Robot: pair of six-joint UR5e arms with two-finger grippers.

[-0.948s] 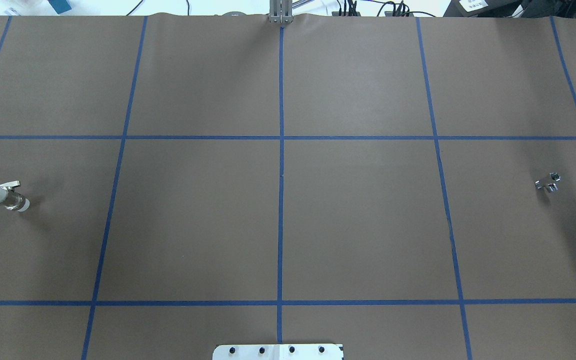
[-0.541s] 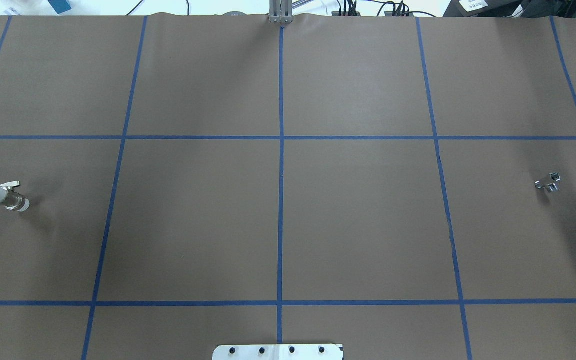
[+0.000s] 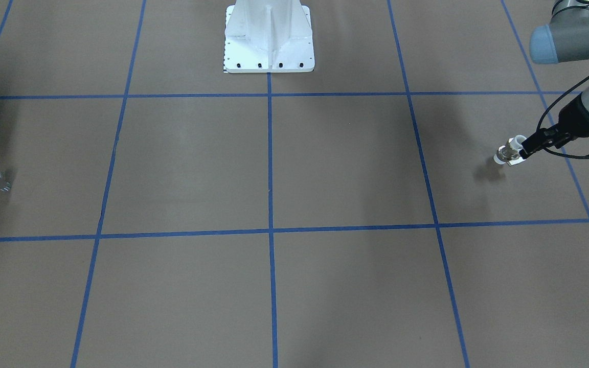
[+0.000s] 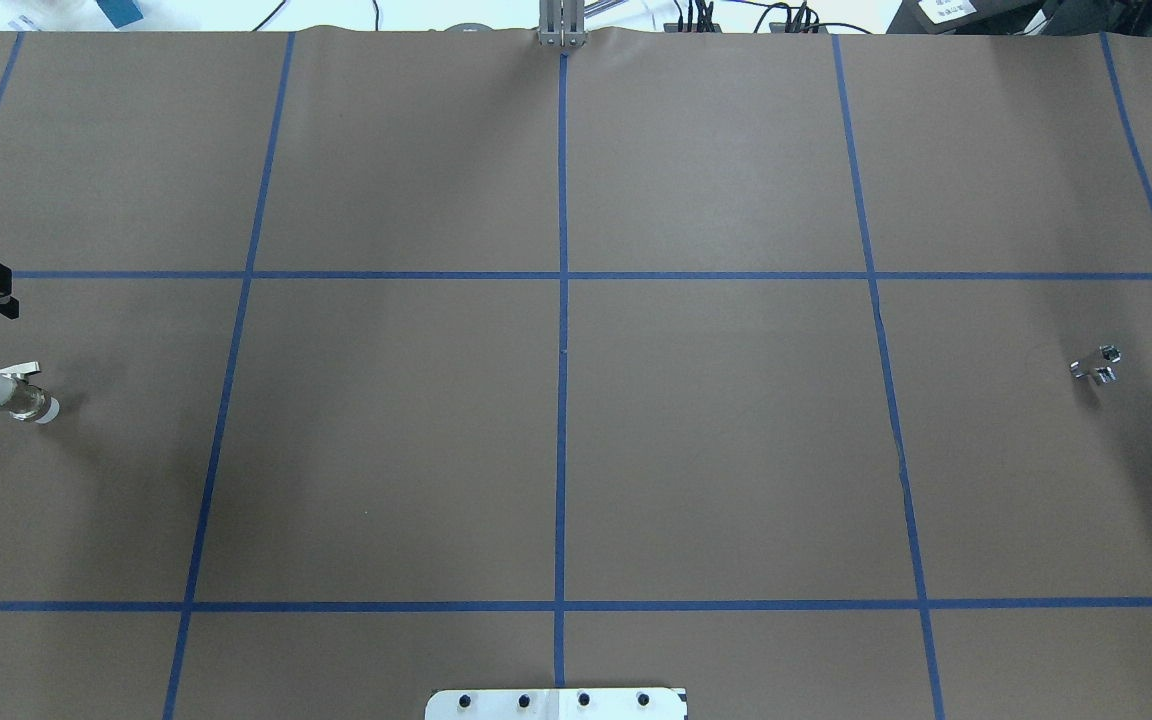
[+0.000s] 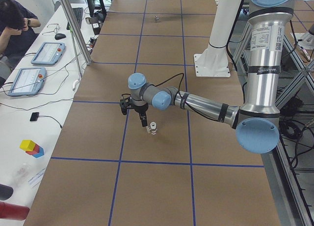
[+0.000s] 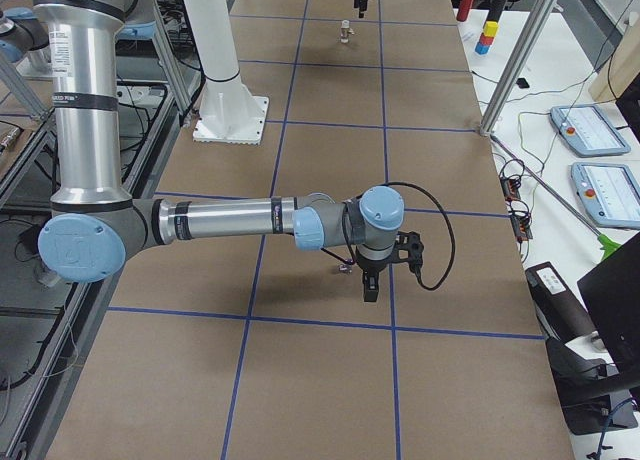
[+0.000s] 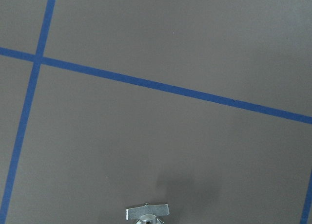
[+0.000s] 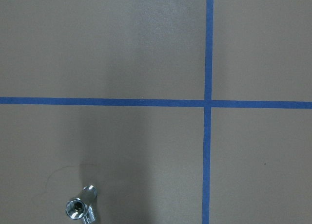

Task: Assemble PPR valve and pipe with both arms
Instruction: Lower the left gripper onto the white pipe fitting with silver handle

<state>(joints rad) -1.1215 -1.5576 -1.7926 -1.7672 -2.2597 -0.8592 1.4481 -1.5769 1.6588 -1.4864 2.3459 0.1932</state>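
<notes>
The PPR valve (image 4: 11,393), white-ended with a metal middle and a flat lever tab, lies at the table's far left. It also shows in the front view (image 3: 508,153), and its tab shows at the bottom of the left wrist view (image 7: 147,213). My left gripper (image 3: 524,150) hangs just above and beside the valve, and it is open. The chrome pipe (image 4: 1096,365) lies at the far right and shows in the right wrist view (image 8: 81,207). My right gripper (image 6: 368,290) hovers close by the pipe; it is open.
The white base pedestal (image 3: 269,41) stands at the near middle edge of the table. Blue tape lines (image 4: 561,300) divide the brown tabletop. Aluminium posts (image 5: 73,34), tablets and an operator (image 5: 14,24) are beyond the far table edge.
A black part of my left gripper has come into the overhead view at the left edge and moved right and down toward the valve. Valve and pipe have not moved.
</notes>
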